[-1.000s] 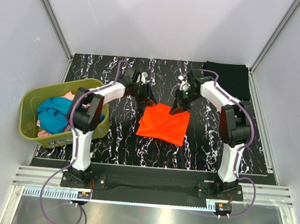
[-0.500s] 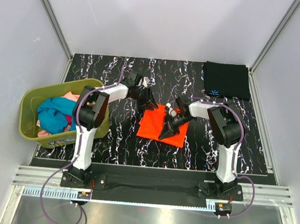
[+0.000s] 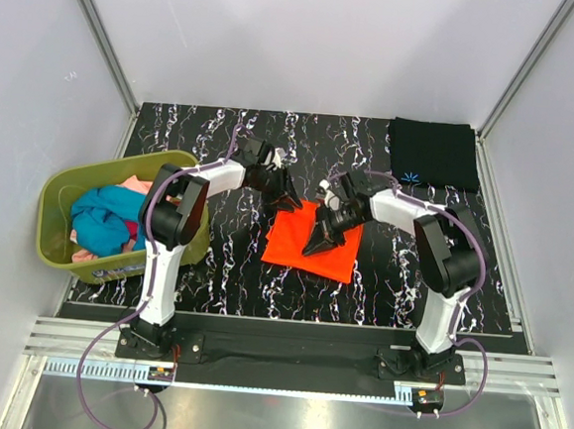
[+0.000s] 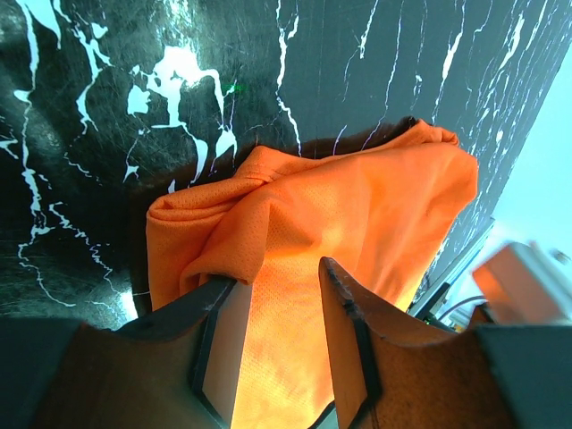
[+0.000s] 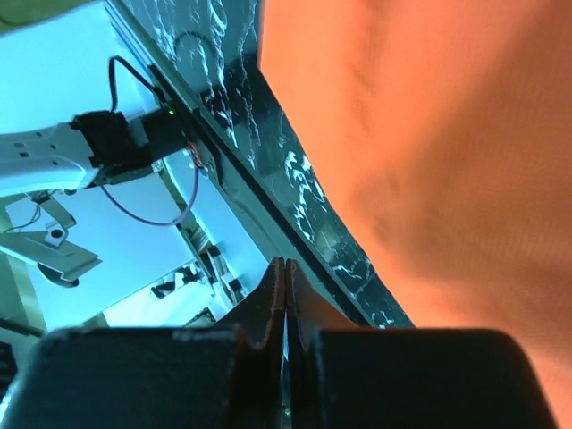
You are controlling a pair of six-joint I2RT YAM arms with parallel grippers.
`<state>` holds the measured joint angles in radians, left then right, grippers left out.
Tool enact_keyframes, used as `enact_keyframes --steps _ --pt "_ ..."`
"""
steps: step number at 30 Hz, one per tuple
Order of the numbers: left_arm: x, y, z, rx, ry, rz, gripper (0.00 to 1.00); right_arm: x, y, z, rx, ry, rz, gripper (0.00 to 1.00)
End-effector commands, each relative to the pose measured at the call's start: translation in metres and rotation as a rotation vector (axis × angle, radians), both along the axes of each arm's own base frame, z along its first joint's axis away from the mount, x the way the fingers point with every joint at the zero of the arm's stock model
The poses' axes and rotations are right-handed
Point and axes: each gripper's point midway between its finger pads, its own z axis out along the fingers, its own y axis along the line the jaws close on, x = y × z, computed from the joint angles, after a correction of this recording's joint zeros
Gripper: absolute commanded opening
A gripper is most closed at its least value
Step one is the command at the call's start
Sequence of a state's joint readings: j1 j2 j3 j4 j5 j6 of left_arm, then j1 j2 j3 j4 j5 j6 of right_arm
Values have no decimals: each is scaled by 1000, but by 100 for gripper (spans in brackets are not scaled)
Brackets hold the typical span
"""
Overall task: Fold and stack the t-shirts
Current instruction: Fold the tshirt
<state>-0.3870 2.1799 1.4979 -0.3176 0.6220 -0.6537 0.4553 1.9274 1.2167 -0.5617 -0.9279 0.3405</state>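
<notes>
A folded orange t-shirt lies mid-table. My left gripper is at its far left corner; in the left wrist view its jaws stand open over the orange cloth, and a fold laps over the left finger. My right gripper lies low over the shirt's middle, shut and empty. Its closed tips point past the orange t-shirt toward the table's near edge. A folded black t-shirt with a light-blue mark lies at the far right corner.
An olive-green basket stands at the left table edge, holding a teal shirt and bits of pink and red cloth. White walls and metal posts close in the table on three sides.
My right gripper has shut and moved from the shirt's far right corner down over its middle. The left gripper has stayed at the far left corner.
</notes>
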Motion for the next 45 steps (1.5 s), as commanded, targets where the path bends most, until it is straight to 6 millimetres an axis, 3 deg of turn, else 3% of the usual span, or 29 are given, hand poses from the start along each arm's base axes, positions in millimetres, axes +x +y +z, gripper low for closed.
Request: enact_keyframes --steps 1,5,8,16,19,26,30,31,32,35,38,39,42,43,45 --pt "-8 17 -20 95 34 6 43 -17 -8 -16 -12 52 -36 0" --pt "-11 20 -24 107 44 0 43 -50 -24 -59 -44 123 -66 0" --pt "-12 22 -26 117 47 -1 43 -62 -30 -68 -67 146 -81 0" --pt "-15 26 -28 133 52 -10 43 -34 -39 -13 -97 -55 -128 0" --pt "-15 27 -26 136 50 -11 43 -25 -55 -23 -105 -29 -210 0" --pt "-14 26 -16 129 36 -20 44 -48 -79 -73 -164 133 -297 1" --pt "-11 24 -1 117 12 -24 44 -36 -85 -66 -210 86 -303 4" --pt "-11 24 3 115 8 -25 44 -28 -86 -54 -225 65 -300 6" --pt "-10 23 8 111 -1 -27 45 -19 -90 -43 -249 3 -309 15" --pt "-11 22 28 92 -26 -36 47 4 -96 -3 -273 -107 -313 22" --pt "-13 24 50 84 -68 -45 56 26 -110 29 -299 -191 -359 42" --pt "-14 24 58 81 -85 -50 58 32 -115 33 -319 -218 -372 56" --pt "-18 27 86 72 -136 -58 65 51 -128 45 -356 -269 -401 77" --pt "-19 27 93 71 -148 -60 69 59 -130 50 -355 -288 -410 91" --pt "-23 29 117 54 -204 -73 71 66 -130 42 -361 -280 -399 99"
